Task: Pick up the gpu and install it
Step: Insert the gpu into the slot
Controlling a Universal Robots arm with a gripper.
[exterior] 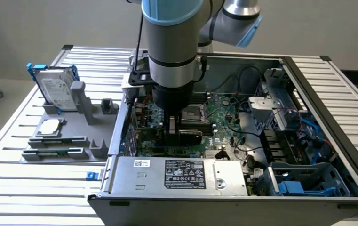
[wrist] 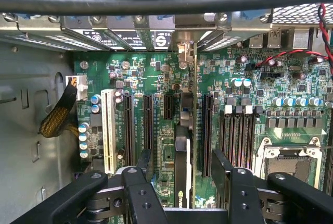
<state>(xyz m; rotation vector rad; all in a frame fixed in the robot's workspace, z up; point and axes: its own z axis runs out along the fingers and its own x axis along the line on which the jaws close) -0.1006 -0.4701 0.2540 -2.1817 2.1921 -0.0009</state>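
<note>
Your claw (wrist: 184, 182) is down inside the open computer case (exterior: 304, 89), directly over the motherboard (wrist: 156, 78). Its two fingers (wrist: 143, 169) stand spread, one on each side of the gpu (wrist: 181, 161), and neither visibly touches it.

The gpu stands on edge in the expansion-slot row, between the black slots (wrist: 147, 122) on either side. Its silver end bracket (wrist: 183, 47) reaches up to the rear slot openings of the case. You see the card edge-on, so you cannot tell whether its connector is fully down in the slot. Judged from this, the card has been placed and let go.

Risks from this position:

- Partial seating. If the card is only resting in the slot, it may tip against a neighbouring slot or lift at one end.
- Finger contact. The fingers flank the card closely. Any sideways drift of the arm would push the card and strain the slot.
- Bracket misalignment. If the bracket tab has missed its opening, the card will sit skewed.
- Cable snag. A red and black wire pair (wrist: 283, 54) runs near the rear edge of the board.

In the exterior view, the hard drive (exterior: 58, 89) stands in the grey fixture (exterior: 72, 141) on the bench (exterior: 34, 174), well apart from the case.
</note>
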